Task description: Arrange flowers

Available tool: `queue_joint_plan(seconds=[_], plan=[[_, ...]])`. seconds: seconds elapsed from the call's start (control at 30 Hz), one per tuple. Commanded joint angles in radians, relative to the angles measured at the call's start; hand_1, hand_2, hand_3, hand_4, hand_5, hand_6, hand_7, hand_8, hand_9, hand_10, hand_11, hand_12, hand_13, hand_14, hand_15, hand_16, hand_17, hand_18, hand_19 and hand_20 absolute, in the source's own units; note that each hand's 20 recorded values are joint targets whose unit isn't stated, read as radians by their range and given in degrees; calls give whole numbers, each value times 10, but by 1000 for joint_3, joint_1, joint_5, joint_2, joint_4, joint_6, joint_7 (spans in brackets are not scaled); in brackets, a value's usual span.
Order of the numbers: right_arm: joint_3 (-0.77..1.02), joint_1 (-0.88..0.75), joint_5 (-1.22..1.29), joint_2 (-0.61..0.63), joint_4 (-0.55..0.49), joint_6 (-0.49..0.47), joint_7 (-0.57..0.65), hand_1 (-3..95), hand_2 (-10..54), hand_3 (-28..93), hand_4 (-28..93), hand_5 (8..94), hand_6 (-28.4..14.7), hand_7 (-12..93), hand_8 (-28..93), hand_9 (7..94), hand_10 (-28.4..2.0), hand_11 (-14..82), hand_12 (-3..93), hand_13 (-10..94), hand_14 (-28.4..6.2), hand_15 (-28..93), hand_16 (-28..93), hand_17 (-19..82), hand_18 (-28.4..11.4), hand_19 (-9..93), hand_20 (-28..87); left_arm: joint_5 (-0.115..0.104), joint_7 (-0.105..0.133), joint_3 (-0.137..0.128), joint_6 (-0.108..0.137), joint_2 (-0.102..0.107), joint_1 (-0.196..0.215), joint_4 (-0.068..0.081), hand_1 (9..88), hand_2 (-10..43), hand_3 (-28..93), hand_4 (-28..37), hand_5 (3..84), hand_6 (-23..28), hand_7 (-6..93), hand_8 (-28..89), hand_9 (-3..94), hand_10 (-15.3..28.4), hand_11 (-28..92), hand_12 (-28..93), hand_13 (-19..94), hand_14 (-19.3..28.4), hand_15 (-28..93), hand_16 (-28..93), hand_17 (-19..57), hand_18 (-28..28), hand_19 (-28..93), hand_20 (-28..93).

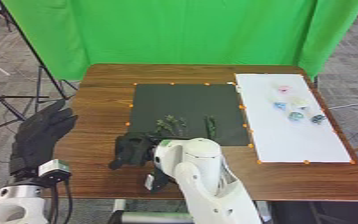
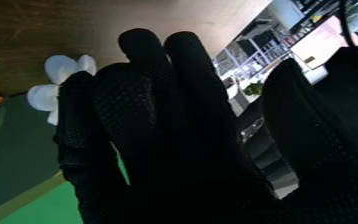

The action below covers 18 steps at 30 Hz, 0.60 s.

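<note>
My left hand (image 1: 40, 137) is open beyond the table's left edge in the head view. By the dark mat's near-left corner is my right hand (image 1: 133, 149), its fingers curled. Leafy green stems (image 1: 169, 124) lie on the mat (image 1: 177, 102), with another green stem (image 1: 211, 126) to their right. Pink (image 1: 284, 89), blue (image 1: 280, 105) and dark (image 1: 318, 119) flower heads are among several on the white sheet (image 1: 291, 142). In the right wrist view, white petals (image 2: 61, 69) show beside the fingers of my right hand (image 2: 175, 145); what holds them is hidden.
The brown table (image 1: 100, 107) extends around the mat and sheet. Orange markers (image 1: 260, 161) line their edges. A green curtain (image 1: 193, 35) hangs behind the table. My right forearm (image 1: 198, 170) crosses the near edge.
</note>
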Motion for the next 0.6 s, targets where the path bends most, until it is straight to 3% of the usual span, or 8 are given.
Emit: queue_joint_plan(seconds=[0.03, 0.6], plan=[[-13, 17, -59, 17, 27, 45, -8, 208, 127, 805, -219, 683, -74, 138, -108, 675, -191, 167, 152, 666, -130, 746, 201, 364, -254, 932, 114, -8, 7, 6, 1, -3, 1, 3, 240, 70, 804, -210, 415, 110, 116, -90, 356, 210, 321, 74, 235, 281, 616, -162, -89, 238, 622, -24], [-29, 62, -118, 36, 82, 123, 4, 195, 129, 812, -215, 676, -80, 132, -105, 629, -190, 132, 142, 666, -130, 745, 197, 364, -256, 932, 120, -8, 7, 13, 1, 1, -10, 6, 239, 70, 805, -210, 415, 110, 116, -90, 356, 210, 322, 73, 234, 281, 618, -163, -89, 238, 622, -24]])
